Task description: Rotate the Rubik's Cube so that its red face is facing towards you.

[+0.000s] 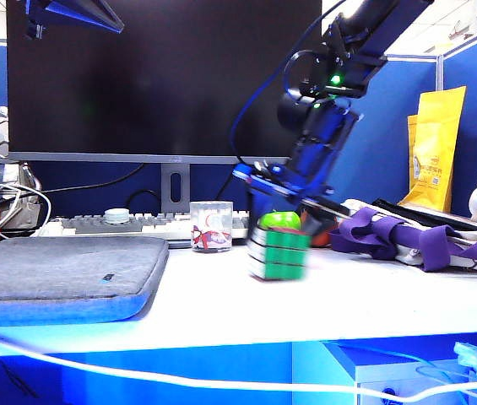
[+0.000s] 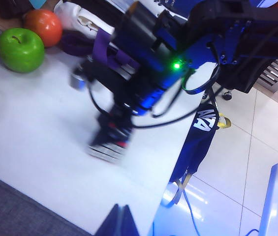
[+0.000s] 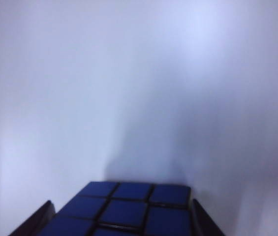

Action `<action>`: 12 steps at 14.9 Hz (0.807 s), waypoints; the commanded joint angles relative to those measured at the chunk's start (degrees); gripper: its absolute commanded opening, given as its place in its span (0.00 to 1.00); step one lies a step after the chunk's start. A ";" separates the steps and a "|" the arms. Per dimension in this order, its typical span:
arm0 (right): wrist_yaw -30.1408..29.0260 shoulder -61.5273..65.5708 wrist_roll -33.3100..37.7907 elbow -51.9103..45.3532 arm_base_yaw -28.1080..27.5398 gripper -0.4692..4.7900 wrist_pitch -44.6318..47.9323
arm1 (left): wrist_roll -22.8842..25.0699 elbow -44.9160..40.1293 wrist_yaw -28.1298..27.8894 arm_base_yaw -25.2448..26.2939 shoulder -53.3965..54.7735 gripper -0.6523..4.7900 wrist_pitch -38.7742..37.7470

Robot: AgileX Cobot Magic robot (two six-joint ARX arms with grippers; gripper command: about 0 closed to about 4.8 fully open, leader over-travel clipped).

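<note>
The Rubik's Cube (image 1: 279, 253) hangs blurred and slightly tilted just above the white table (image 1: 221, 304), with its green face towards the exterior camera. My right gripper (image 1: 282, 240) has closed on it from above and is lifting it. In the right wrist view the cube (image 3: 129, 211) shows its blue face, and the right gripper (image 3: 124, 221) has a dark finger tight against each side. The left wrist view shows the cube (image 2: 108, 147) as a blur under the right arm. The red face is on top. My left gripper (image 2: 121, 219) hangs high at the left, shut and empty; it also shows in the exterior view as the left gripper (image 1: 69, 13).
A green apple (image 1: 282, 219) lies just behind the cube, next to a red-orange fruit (image 2: 43, 25). A clear printed cup (image 1: 211, 226) stands left of the cube, before a keyboard (image 1: 137, 224). A grey sleeve (image 1: 61, 274) lies front left. A purple-strapped bag (image 1: 415, 236) lies to the right.
</note>
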 commanded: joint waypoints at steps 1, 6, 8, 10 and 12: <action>5.22 -4.66 0.59 0.15 0.13 0.10 16.72 | 2.60 -1.66 0.42 0.09 -0.31 0.11 0.11; 17.35 -12.11 -9.99 0.02 0.92 0.09 21.97 | 2.75 -2.49 1.40 0.09 -0.33 0.11 1.88; 19.76 -15.50 -12.13 -0.09 2.29 0.09 27.63 | 2.75 -2.51 2.67 0.11 -0.33 0.11 2.43; 20.06 -17.86 -14.10 -0.09 3.52 0.09 31.15 | 2.80 -2.54 2.67 0.11 -0.33 0.11 3.06; 21.05 -21.31 -18.60 -0.09 5.60 0.09 32.57 | 3.23 -2.54 2.64 0.11 -0.33 0.11 3.21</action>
